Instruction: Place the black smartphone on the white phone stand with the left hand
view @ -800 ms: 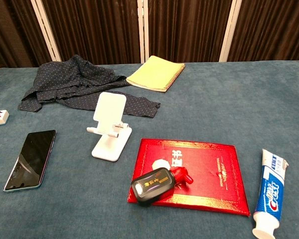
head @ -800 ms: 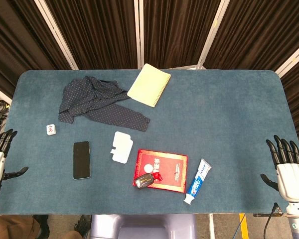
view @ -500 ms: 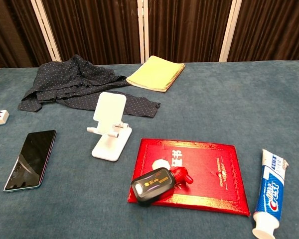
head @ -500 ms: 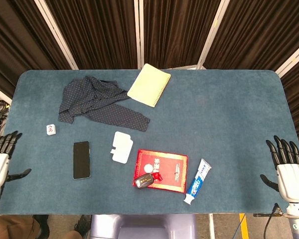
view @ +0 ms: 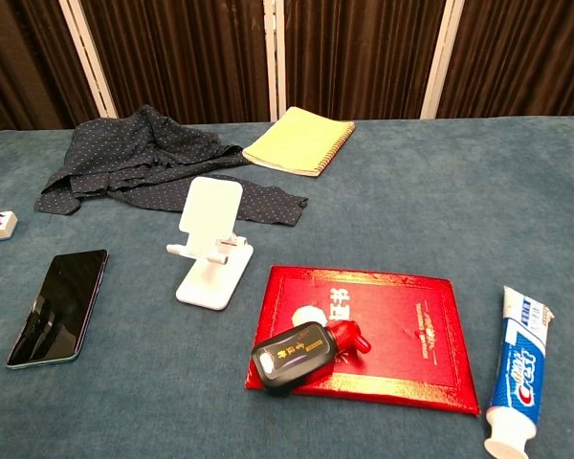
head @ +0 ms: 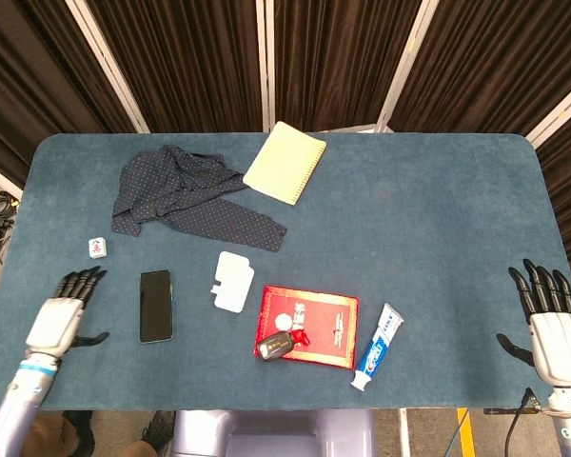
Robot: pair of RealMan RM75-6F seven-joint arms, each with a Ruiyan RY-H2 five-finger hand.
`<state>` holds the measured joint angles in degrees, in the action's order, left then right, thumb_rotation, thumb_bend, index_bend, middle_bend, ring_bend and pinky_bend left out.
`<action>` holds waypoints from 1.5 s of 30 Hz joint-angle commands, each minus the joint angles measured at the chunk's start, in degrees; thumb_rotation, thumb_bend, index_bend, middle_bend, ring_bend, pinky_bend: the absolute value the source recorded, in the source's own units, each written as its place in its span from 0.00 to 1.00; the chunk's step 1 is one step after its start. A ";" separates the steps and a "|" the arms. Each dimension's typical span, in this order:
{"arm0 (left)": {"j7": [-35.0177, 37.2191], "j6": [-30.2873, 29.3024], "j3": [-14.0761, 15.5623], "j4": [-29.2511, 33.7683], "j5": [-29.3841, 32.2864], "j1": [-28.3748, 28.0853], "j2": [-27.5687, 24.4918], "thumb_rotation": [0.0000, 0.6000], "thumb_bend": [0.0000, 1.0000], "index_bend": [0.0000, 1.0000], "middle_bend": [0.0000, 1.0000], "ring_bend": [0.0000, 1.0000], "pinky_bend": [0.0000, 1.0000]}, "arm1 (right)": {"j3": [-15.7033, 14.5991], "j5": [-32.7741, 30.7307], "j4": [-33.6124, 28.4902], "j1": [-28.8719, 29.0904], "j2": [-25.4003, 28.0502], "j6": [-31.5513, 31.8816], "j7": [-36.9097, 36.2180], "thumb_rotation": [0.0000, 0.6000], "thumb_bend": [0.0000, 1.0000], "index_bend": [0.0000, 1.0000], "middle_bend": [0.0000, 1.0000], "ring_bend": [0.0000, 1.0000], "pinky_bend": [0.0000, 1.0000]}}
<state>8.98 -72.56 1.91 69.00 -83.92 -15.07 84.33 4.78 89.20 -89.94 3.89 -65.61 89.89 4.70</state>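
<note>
The black smartphone (head: 155,305) lies flat, screen up, on the blue table left of centre; the chest view shows the smartphone (view: 59,305) at its left. Just right of it stands the white phone stand (head: 233,280), the stand (view: 209,243) upright with nothing on it. My left hand (head: 62,319) hovers over the table's left part, fingers spread and holding nothing, a short way left of the phone. My right hand (head: 552,325) stays open at the far right edge. Neither hand appears in the chest view.
A dotted dark shirt (head: 186,194) and a yellow notebook (head: 285,162) lie at the back. A small tile (head: 97,248) sits behind my left hand. A red booklet (head: 308,326) carrying a black bottle with a red cap and a toothpaste tube (head: 378,347) lie right of the stand.
My left hand has moved right from beyond the table's left edge to over the table, closer to the phone. The right hand and all objects stayed put.
</note>
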 commanded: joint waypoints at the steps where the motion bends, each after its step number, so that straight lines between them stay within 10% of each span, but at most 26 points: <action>1: 1.80 2.58 -0.40 -4.05 -0.27 -1.47 3.58 1.00 0.00 0.00 0.00 0.00 0.00 | 0.06 -0.16 0.03 0.06 0.00 -0.14 -0.07 1.00 0.00 0.00 0.00 0.00 0.00; 29: -2.62 6.01 -2.41 -3.42 -0.50 -5.13 9.85 1.00 0.00 0.00 0.00 0.00 0.00 | 0.40 -0.86 0.02 0.06 0.38 -0.33 -1.31 1.00 0.00 0.00 0.00 0.00 0.00; 45: -0.54 9.74 -0.44 3.10 -5.28 -9.24 -0.17 1.00 0.00 0.00 0.00 0.00 0.00 | 0.39 -1.06 0.03 0.06 0.48 -0.52 -1.46 1.00 0.00 0.00 0.00 0.00 0.00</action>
<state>6.71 -64.61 0.34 71.58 -87.11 -22.62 86.88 5.17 88.16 -89.92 3.94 -65.11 89.38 3.23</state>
